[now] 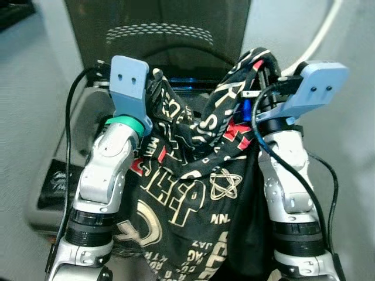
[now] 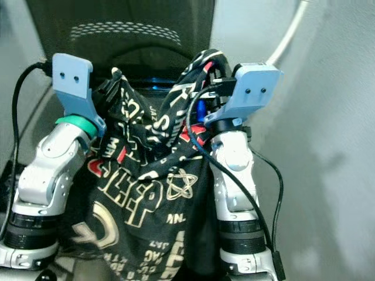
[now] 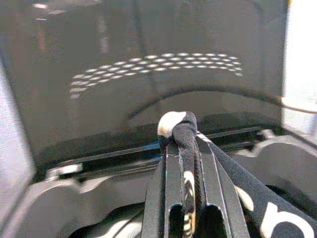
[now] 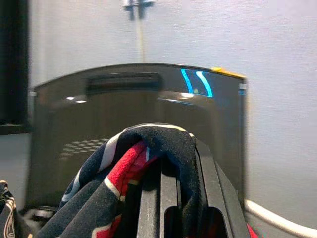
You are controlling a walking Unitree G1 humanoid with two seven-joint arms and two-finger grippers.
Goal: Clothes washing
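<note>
A top-loading washer (image 1: pixel 88 117) stood straight ahead at 12 o'clock, its dark tinted lid (image 1: pixel 158 29) raised upright behind the opening; what lay inside the tub could not be made out, because the garment (image 1: pixel 193 193) hung in front of it. That garment, black cloth printed with cream lettering, a star and red patches, was held up between both arms over the washer's front edge and sagged down toward 6 o'clock. The left gripper (image 3: pixel 185 148), at about 11 o'clock, was clenched on a bunched edge of the garment, the cloth wedged between its fingers. The right gripper (image 4: pixel 168 163), at about 1 o'clock, held another fold with the cloth draped over its fingertips and pinched between them. A white hose (image 1: pixel 319 35) ran up the wall (image 1: pixel 351 146) at 2 o'clock. A black cable (image 1: pixel 67 129) looped by the left arm at 9 o'clock, and another cable (image 1: pixel 331 193) trailed down the right forearm at 4 o'clock. A blue glow (image 1: pixel 179 82) showed at the washer's rear, between the grippers.
</note>
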